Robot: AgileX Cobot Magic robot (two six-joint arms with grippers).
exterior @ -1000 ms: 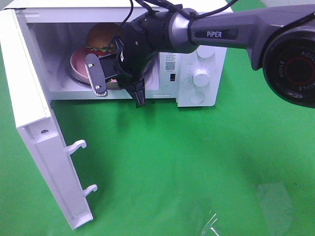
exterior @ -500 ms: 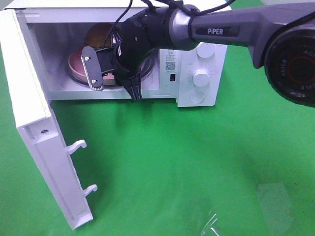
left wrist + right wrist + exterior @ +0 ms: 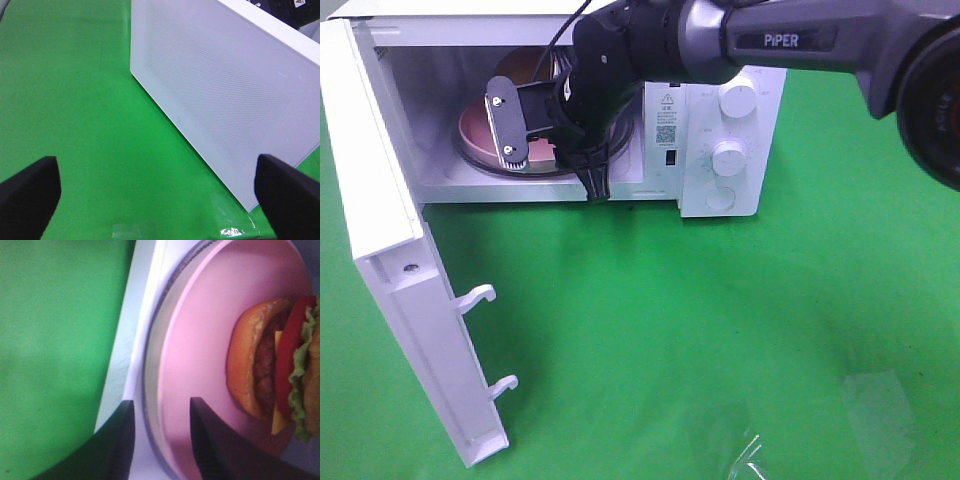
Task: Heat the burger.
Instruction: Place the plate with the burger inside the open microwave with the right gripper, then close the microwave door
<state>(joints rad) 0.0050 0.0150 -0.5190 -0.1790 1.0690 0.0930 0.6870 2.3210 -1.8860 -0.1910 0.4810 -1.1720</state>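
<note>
The burger (image 3: 270, 365) has a golden bun, red tomato, green lettuce and yellow cheese. It lies on a pink plate (image 3: 200, 340) inside the open white microwave (image 3: 720, 190). In the high view only the bun top (image 3: 525, 65) shows behind the right arm, with the plate (image 3: 480, 135) below it on the oven floor. My right gripper (image 3: 162, 440) reaches into the cavity. Its fingers stand apart on either side of the plate's near rim, and in the high view it (image 3: 552, 160) hides part of the plate. My left gripper (image 3: 160, 200) is wide open over green cloth, holding nothing.
The microwave door (image 3: 400, 260) swings out to the left with two latch hooks (image 3: 480, 295); the left wrist view faces its outer panel (image 3: 220, 100). Control knobs (image 3: 728, 157) sit on the microwave's right side. A crumpled clear film (image 3: 760, 455) lies on the green cloth at the front right.
The right gripper has risen a little and its jaws have spread apart at the plate's rim. The plate with the burger still rests in the same place. The left arm has not moved.
</note>
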